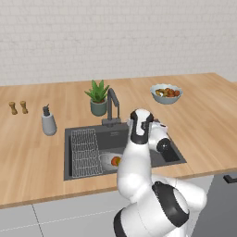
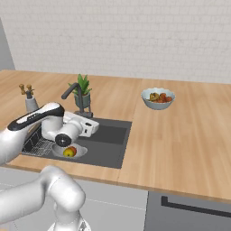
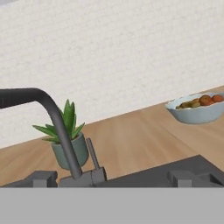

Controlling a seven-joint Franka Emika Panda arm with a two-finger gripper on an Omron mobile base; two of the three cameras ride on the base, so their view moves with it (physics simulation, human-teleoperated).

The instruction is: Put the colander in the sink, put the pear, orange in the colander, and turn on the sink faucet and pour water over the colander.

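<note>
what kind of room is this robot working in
A simulated kitchen, most likely: a wooden counter carries a dark sunken sink with an arched faucet, a soap dispenser stands beside the basin, and a fruit bowl sits before a white brick wall.

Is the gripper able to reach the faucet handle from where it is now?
Probably yes. In the hand view the faucet stands straight ahead with nothing between; the plant sits behind it, out of the way.
</note>
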